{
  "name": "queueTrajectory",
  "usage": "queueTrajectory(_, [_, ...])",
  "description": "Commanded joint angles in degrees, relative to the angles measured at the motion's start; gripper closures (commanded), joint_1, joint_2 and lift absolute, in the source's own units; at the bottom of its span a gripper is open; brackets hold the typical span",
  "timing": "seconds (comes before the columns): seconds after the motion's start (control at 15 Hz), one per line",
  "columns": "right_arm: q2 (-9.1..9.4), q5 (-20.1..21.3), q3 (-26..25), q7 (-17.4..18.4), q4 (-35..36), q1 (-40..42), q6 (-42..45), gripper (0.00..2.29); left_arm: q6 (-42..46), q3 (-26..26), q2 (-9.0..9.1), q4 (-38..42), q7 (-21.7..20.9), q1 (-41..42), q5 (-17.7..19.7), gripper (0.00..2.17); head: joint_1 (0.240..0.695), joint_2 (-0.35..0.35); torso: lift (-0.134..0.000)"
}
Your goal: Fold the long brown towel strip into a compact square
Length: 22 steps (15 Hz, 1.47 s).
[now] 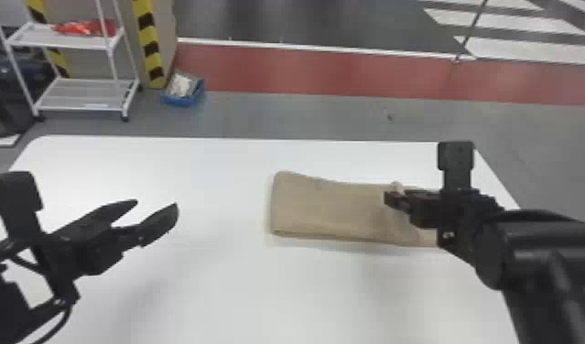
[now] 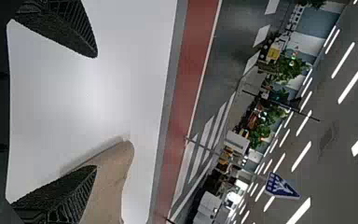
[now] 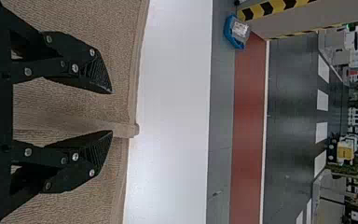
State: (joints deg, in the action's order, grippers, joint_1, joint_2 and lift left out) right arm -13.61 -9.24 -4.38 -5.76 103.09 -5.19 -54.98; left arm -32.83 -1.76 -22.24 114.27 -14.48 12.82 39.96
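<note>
Hanging over the smooth white counter point(image 1: 222, 283), the black two-fingered left end effector point(image 1: 155, 206) has its fingers spread, well apart from the cloth. To its right lies the long brown towel strip point(image 1: 327, 208), long axis running left to right. Over its right part, and so nearer, is the black two-fingered right end effector point(image 3: 112, 112), fingers parted above a raised brown cloth ridge point(image 3: 121, 129), likely the next pinch.
</note>
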Motion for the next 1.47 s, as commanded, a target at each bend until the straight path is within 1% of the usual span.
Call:
queueTrajectory(0.0, [-0.01,-0.8,-1.7,-0.1,6.2,5.3,0.4,0.03,0.0,0.1,0.09,0.0,0.1,0.0,-0.1,0.02,0.695,-0.135,-0.124])
queueTrajectory(0.07, [-0.01,-1.7,-2.8,-0.1,9.3,7.6,-0.9,0.09,0.0,0.2,0.09,0.0,0.0,0.0,-0.1,0.02,0.695,-0.135,-0.124])
queueTrajectory(0.13, [-0.01,-1.8,-3.5,-0.1,11.9,9.8,-1.1,0.19,0.0,0.3,0.09,0.0,0.0,0.0,-0.1,0.02,0.695,-0.137,-0.124])
queueTrajectory(0.27, [0.08,-1.7,-3.9,-0.1,13.4,11.6,-1.8,0.29,0.0,0.4,0.18,0.0,0.0,0.1,-0.2,0.02,0.695,-0.144,-0.124])
queueTrajectory(0.33, [0.25,-1.7,-3.7,0.0,13.6,11.8,-1.9,0.29,0.0,0.5,0.18,0.1,-0.1,0.1,-0.2,0.02,0.695,-0.147,-0.124])
queueTrajectory(0.4, [0.87,-1.3,-3.4,0.1,13.6,12.6,-1.2,0.29,0.0,0.4,0.18,0.1,-0.2,0.2,-0.1,0.02,0.695,-0.15,-0.124])
queueTrajectory(0.53, [2.19,-0.7,-3.1,0.1,13.3,13.3,0.5,0.29,0.0,0.0,0.09,0.1,-0.7,0.9,-0.1,0.02,0.695,-0.149,-0.124])
queueTrajectory(0.73, [2.71,0.0,-2.9,0.1,12.9,14.0,0.7,0.29,0.0,-0.7,0.09,0.1,-1.3,1.5,-0.1,0.02,0.695,-0.138,-0.124])
queueTrajectory(1.0, [2.8,-0.2,-3.5,1.2,12.1,14.0,0.9,0.29,0.2,-0.7,0.09,0.3,-1.3,1.9,-0.3,0.02,0.695,-0.131,-0.124])
queueTrajectory(1.4, [2.71,0.2,-4.0,2.5,5.3,9.1,3.3,0.29,0.2,-0.3,0.26,0.6,-1.3,2.5,-0.8,0.02,0.695,-0.158,-0.124])
